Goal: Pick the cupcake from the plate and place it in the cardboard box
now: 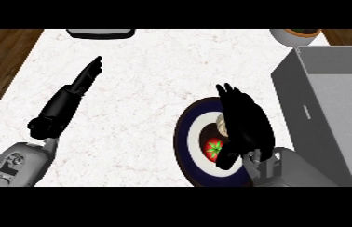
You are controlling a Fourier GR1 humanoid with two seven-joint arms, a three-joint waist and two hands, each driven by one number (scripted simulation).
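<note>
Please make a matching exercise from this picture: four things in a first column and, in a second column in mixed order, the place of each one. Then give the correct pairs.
Things:
1. left hand
2. right hand
3. cardboard box
4. plate

Places:
A. at the right edge of the counter, beside the plate
B. over the plate, partly hiding the cupcake
C. on the white counter, under the right hand
D. stretched out over the bare counter at the left

Pairs: 1-D, 2-B, 3-A, 4-C
</note>
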